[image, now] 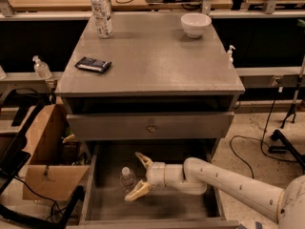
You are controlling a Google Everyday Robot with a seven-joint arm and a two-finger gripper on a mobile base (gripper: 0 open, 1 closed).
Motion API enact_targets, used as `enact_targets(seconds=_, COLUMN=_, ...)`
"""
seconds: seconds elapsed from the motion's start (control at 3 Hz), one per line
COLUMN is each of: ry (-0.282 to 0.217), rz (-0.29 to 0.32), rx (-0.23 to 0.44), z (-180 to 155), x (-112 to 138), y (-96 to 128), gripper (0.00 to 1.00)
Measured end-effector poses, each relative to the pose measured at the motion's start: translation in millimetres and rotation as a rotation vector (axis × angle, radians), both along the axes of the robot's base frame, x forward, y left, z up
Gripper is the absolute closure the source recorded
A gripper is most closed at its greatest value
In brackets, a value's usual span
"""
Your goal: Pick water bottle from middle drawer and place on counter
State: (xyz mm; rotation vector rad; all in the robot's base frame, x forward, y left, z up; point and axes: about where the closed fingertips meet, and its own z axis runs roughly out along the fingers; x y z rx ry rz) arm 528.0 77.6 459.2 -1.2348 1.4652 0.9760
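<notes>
1 step in hand: reaching to grasp the water bottle (126,179), not yet clamped.
Counter (152,56), above the middle drawer (157,206): 1 tall bottle (101,11), 1 bowl (196,24), 1 dark packet (93,64). Inside the drawer, standing open: gripper (133,176), fingers spread wide; water bottle upright at their mouth, left of the drawer's centre. Next move likely calls for advancing, closing, lifting clear.

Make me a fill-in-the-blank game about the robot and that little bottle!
1. The water bottle standing in the middle drawer has a cap coloured ____.
2. The gripper is down in that drawer, right at the bottle, with its fingers ____.
3. Up on the counter, near a back corner, sits a round white ____.
Missing words: white; open; bowl.
</notes>
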Motion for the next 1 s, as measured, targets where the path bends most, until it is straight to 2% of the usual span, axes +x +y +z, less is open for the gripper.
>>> enact_targets(seconds=0.33, ry=-0.007, rz=0.025, rx=0.002, z=-0.2, x=-4.4, y=22.0, gripper=0.32)
enact_targets(seconds=0.67, ry=-0.002, rz=0.026, rx=-0.009, z=-2.5, x=-5.1, y=31.8, gripper=0.55)
enact_targets(seconds=1.0, ry=0.037, rz=0.003, rx=-0.027, z=6.2, x=-6.5, y=27.2, gripper=0.78)
